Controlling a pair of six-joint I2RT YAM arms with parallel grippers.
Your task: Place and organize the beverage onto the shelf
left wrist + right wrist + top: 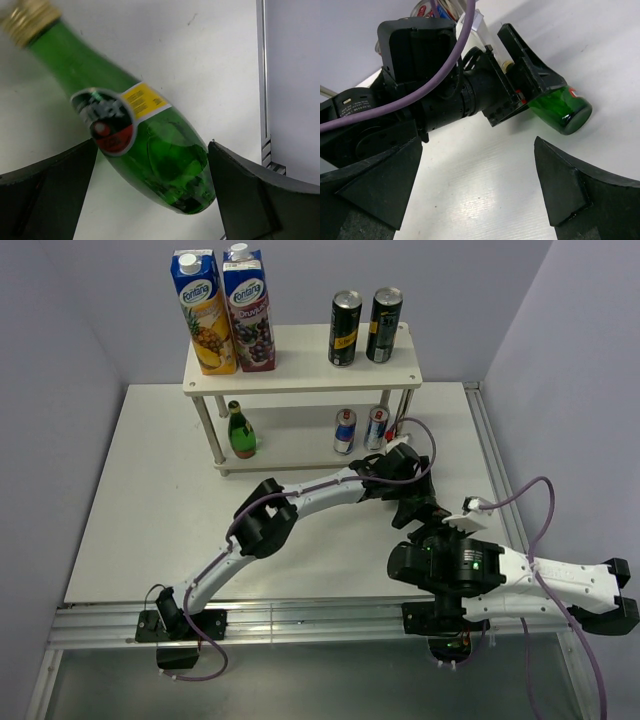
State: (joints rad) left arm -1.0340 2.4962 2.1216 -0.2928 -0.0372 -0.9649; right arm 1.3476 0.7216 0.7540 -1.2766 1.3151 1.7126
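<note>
Green bottle [125, 115] lies between wide-spread fingers of left tool [152, 147]; right tool [479, 145] spread, empty.

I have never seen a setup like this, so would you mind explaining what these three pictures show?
Two robot arms are bolted to a white table. One picture looks down from above and behind them; the other two come from a camera on each wrist. The white shelf carries two juice cartons and two dark cans on top, an upright green bottle and two silver-blue cans below. A second green bottle lies on its side on the table, between the open jaws of the left end effector. The right end effector, also open and empty, faces it. Nothing is gripped.
</note>
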